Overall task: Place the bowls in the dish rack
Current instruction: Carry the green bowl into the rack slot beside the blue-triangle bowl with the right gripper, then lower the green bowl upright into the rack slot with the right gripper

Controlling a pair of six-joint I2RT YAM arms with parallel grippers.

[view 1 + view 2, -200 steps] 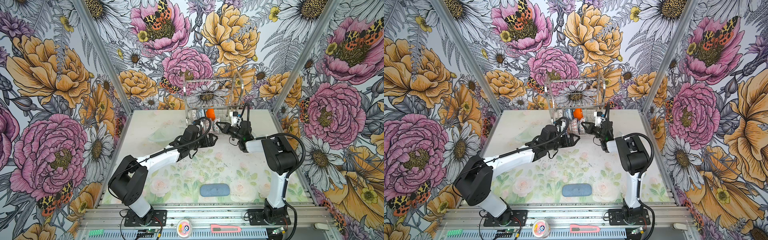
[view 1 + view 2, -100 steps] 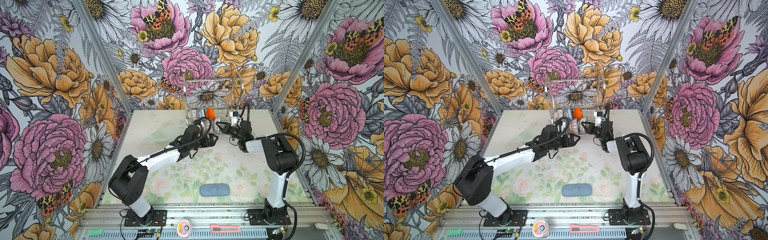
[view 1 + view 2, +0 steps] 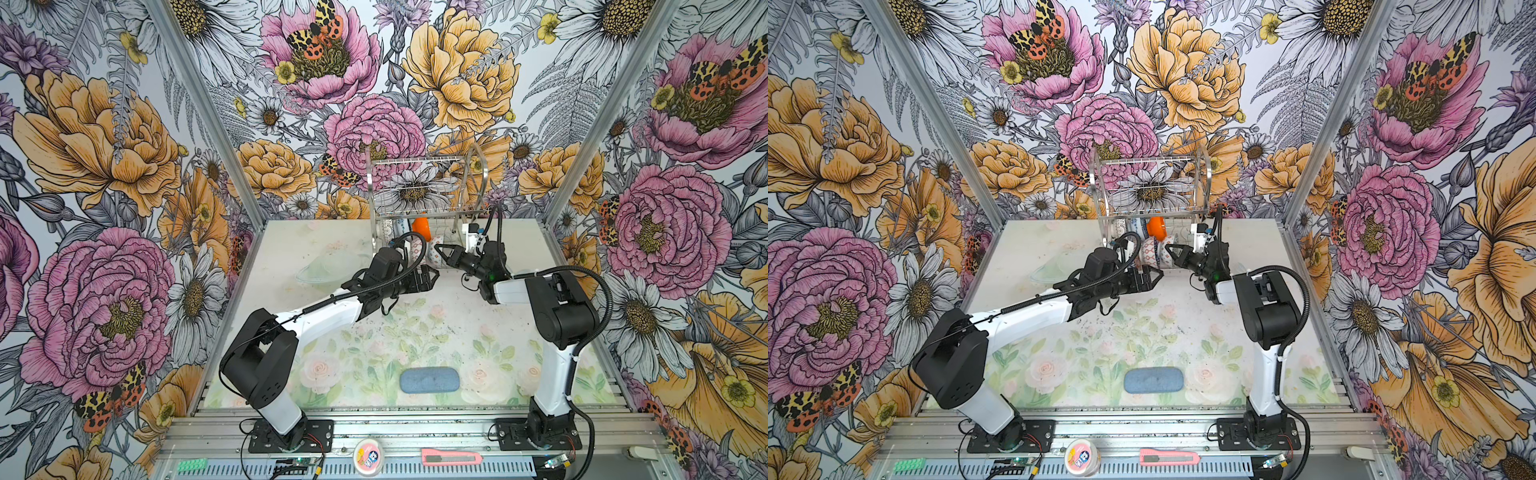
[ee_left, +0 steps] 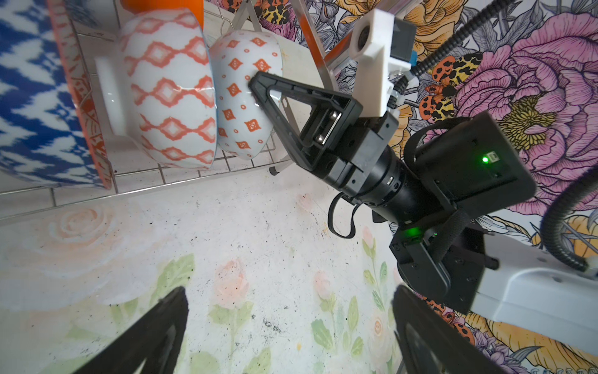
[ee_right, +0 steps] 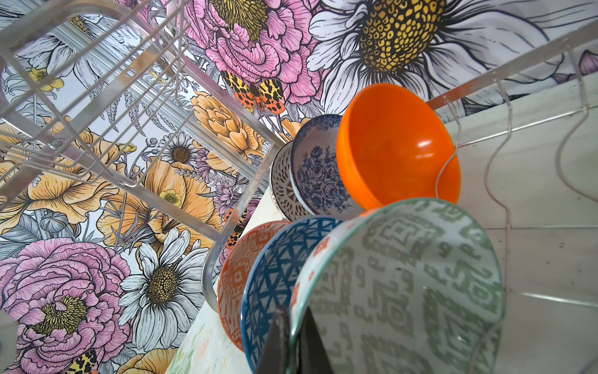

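The dish rack (image 3: pixel 415 174) (image 3: pixel 1150 170) stands at the back of the table, and several bowls stand on edge in its lower tier. In the right wrist view the plain orange (image 5: pixel 394 145), blue floral (image 5: pixel 317 171) and black-and-white lattice (image 5: pixel 281 181) bowls form the far row. The orange-white geometric (image 5: pixel 236 275), dark-blue triangle (image 5: pixel 275 275) and grey-green (image 5: pixel 414 285) bowls form the near row. My right gripper (image 5: pixel 294 315) (image 3: pixel 436 248) (image 3: pixel 1168 248) is shut on the grey-green bowl's (image 4: pixel 246 97) rim. My left gripper (image 4: pixel 288 298) (image 3: pixel 434 274) (image 3: pixel 1158 276) hangs open and empty over the table before the rack.
A blue-grey oblong pad (image 3: pixel 430 379) lies near the table's front edge. A pale translucent dish (image 3: pixel 324 270) sits left of my left arm. A pink tub (image 3: pixel 368 455) and a pink cutter (image 3: pixel 451 457) rest on the front rail. Flowered walls close in three sides.
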